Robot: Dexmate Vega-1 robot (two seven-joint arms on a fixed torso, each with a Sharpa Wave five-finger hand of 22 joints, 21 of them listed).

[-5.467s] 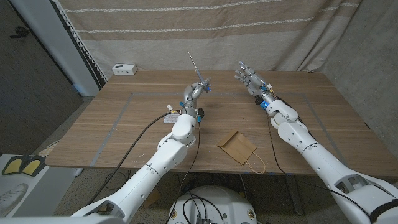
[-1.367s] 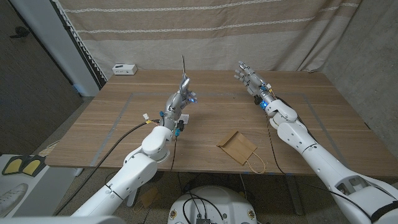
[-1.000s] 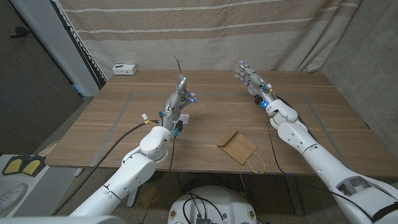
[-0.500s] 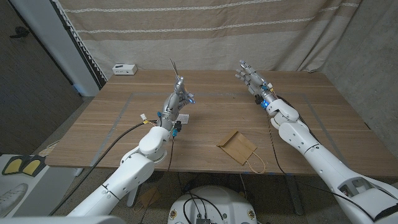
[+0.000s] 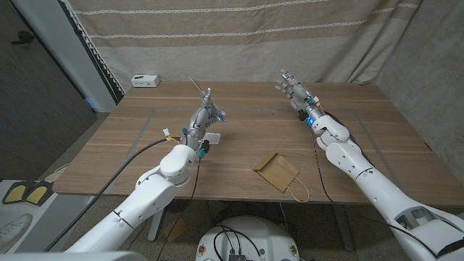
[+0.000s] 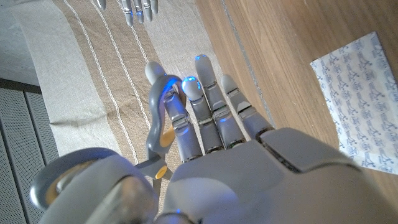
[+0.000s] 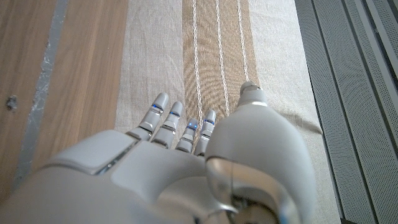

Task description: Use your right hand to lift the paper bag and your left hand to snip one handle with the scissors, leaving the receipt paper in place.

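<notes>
A flat brown paper bag (image 5: 276,169) lies near the table's front edge, and its handle loop (image 5: 299,190) hangs over that edge. My left hand (image 5: 205,110) is raised above the table's middle left and holds the scissors (image 5: 194,84), whose blades point up and to the left. In the left wrist view the grey scissors handle (image 6: 159,119) sits beside my fingers. The white receipt paper (image 5: 212,135) lies on the table below that hand, and its pattern shows on the receipt paper (image 6: 360,118). My right hand (image 5: 293,90) is raised at the far right, fingers apart, holding nothing.
A small white box (image 5: 145,80) stands at the table's back left corner. A striped curtain (image 5: 239,36) hangs behind the table. Grey tape lines (image 5: 141,130) cross the wooden top. Bare wood lies between both hands and the bag.
My left arm has swung to the left, and the scissors' blades have tipped from upright towards the left. The right hand, bag and receipt have stayed where they were.
</notes>
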